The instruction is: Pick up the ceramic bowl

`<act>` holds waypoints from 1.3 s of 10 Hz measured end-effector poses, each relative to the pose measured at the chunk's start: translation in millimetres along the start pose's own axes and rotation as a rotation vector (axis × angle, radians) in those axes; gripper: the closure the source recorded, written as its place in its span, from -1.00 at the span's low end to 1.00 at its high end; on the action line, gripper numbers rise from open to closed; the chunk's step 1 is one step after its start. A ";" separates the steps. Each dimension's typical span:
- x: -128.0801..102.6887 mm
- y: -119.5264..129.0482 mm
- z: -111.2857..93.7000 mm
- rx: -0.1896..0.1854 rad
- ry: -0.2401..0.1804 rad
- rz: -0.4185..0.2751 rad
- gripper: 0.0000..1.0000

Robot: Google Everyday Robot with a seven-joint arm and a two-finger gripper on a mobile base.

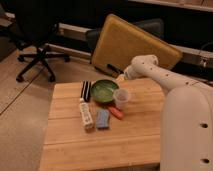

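Observation:
The green ceramic bowl [104, 91] sits at the far middle of the wooden table [70, 145], round and shallow with a darker rim. A small translucent plastic cup [121, 96] stands right beside it on its right. My gripper [119, 77] is at the end of the white arm, just behind and above the bowl's far right rim and the cup. It holds nothing that I can see.
A black object [86, 90] lies left of the bowl. A white bottle [86, 114], a blue sponge [102, 119] and an orange item [116, 112] lie in front of it. A yellow panel [135, 45] leans behind the table. An office chair [35, 50] stands far left.

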 end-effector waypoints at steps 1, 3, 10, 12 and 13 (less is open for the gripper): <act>1.8 0.0 10.2 -0.029 0.011 -0.004 -0.30; 4.0 1.5 24.0 -0.069 0.030 -0.008 -0.30; 13.7 19.1 69.9 -0.217 0.132 -0.021 -0.30; 8.6 34.7 82.5 -0.270 0.151 -0.048 -0.29; 4.0 44.2 88.4 -0.297 0.156 -0.064 -0.18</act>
